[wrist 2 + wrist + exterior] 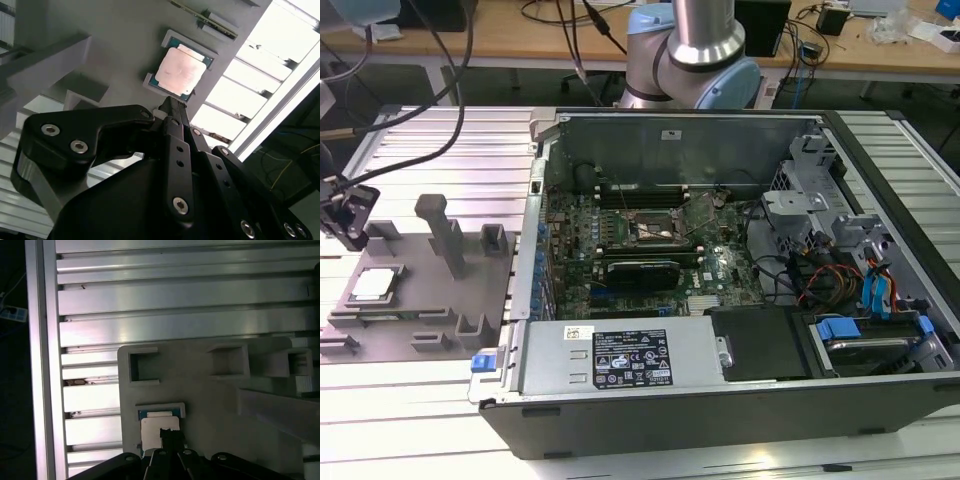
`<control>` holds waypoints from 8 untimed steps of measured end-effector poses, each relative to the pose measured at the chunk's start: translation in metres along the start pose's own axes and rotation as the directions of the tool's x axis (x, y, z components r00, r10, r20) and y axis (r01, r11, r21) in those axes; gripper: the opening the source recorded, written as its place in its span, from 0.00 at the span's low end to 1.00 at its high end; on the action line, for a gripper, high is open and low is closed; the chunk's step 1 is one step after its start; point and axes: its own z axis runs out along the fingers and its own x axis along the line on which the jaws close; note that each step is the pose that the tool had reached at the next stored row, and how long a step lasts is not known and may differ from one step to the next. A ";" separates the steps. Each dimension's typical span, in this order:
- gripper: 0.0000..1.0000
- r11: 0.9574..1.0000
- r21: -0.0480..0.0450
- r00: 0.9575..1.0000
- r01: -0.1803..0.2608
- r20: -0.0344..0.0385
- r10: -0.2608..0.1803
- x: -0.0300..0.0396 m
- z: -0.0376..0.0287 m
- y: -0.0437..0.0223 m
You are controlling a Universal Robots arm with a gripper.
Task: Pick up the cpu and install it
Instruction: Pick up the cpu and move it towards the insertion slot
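The open computer case (720, 425) lies beside a grey fixture plate (415, 285) (on the exterior view's left). Over the plate hangs the gripper (171, 102), fingers pressed together and empty, near the cpu (180, 72) seated in its recess.

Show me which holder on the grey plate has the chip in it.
The low bracketed nest at the end of the grey plate toward the exterior view's left: the cpu lies flat in it. The square cups and tall post hold nothing.

cpu (375, 284) on fixture (417, 283) | fixture at exterior view's left of computer case (650, 425) | hand (170, 102) near cpu
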 end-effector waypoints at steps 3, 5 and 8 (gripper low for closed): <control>0.11 1.000 0.000 1.000 0.000 0.000 0.000 0.0035 0.0070 -0.0009; 0.11 1.000 0.000 1.000 0.000 0.000 0.000 0.0052 0.0101 -0.0013; 0.11 1.000 -0.001 1.000 0.000 0.000 0.000 0.0075 0.0143 -0.0018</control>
